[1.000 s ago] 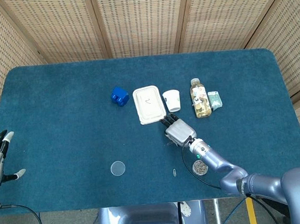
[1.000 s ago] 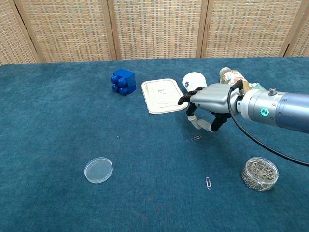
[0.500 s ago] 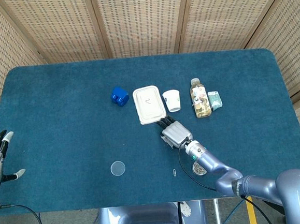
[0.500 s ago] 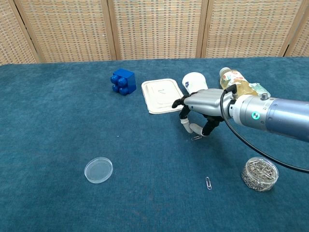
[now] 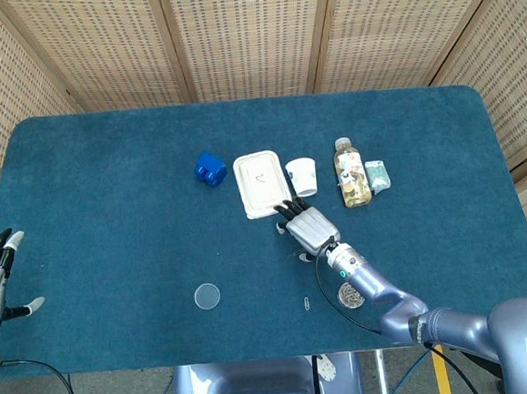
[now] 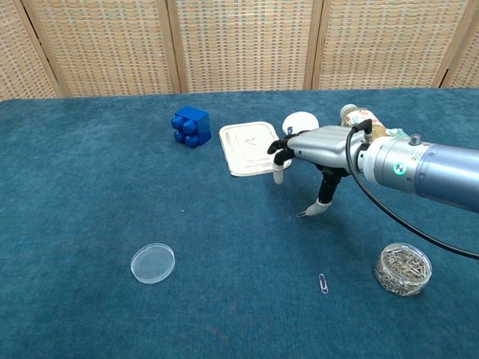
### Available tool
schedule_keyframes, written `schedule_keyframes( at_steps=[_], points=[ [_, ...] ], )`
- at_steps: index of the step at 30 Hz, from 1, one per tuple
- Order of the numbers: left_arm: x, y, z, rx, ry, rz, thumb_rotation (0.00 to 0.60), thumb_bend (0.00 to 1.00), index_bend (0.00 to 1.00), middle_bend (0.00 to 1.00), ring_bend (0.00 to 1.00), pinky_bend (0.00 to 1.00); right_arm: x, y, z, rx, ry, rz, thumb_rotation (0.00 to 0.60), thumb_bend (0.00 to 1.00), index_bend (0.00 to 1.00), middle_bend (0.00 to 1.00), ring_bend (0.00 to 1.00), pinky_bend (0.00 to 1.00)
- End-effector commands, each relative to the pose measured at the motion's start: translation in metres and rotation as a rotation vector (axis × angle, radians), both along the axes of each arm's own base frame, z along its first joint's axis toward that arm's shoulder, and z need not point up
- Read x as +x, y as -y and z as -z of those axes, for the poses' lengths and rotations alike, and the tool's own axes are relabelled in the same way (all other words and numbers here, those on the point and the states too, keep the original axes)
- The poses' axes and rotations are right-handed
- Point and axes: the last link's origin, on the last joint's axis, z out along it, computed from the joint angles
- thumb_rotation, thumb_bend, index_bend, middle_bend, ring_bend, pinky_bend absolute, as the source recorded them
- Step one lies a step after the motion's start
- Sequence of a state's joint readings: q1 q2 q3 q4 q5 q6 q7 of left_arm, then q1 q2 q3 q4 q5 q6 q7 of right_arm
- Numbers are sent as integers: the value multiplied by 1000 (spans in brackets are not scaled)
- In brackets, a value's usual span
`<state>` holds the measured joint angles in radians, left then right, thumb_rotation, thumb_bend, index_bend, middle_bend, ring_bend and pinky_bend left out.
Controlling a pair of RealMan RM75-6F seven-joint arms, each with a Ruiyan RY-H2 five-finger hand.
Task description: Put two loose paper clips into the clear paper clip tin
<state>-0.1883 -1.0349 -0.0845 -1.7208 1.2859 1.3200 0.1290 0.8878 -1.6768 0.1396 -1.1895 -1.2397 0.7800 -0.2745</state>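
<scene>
Right hand (image 5: 308,229) near white tray (image 5: 262,183); loose clip (image 5: 307,303) nearer; clip tin (image 5: 351,294) right of it.

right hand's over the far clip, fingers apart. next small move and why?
Probably close the fingers on the paper clip. The right robot hand is spread above it with one fingertip down beside it, nothing visibly held, and the tin sits off to the near right.

Blue block (image 5: 209,169), white tray (image 5: 261,182), paper cup (image 5: 303,175), bottle (image 5: 350,173) lying flat, small packet (image 5: 378,176), on blue table (image 5: 110,218)
</scene>
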Motion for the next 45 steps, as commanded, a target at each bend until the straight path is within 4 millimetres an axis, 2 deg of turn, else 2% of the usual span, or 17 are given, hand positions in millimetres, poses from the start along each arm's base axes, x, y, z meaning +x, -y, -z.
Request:
schedule_keyframes(
  at_steps=[1,16,45],
  points=[
    [0,0,0,-1,1,1,600,0,0,0,0,0,-2,-1,2,8,-8,3,600,65,446,68,0,0],
    [-1,-1,-1,2,3,-3,600,0,0,0,0,0,0,-2,11,19,-14,2,600,255,503,68,0,0],
    [-2,-2,0,-2,0,-10,600,0,0,0,0,0,-10,-2,22,35,-79,4,600,310,538,68,0,0]
  ],
)
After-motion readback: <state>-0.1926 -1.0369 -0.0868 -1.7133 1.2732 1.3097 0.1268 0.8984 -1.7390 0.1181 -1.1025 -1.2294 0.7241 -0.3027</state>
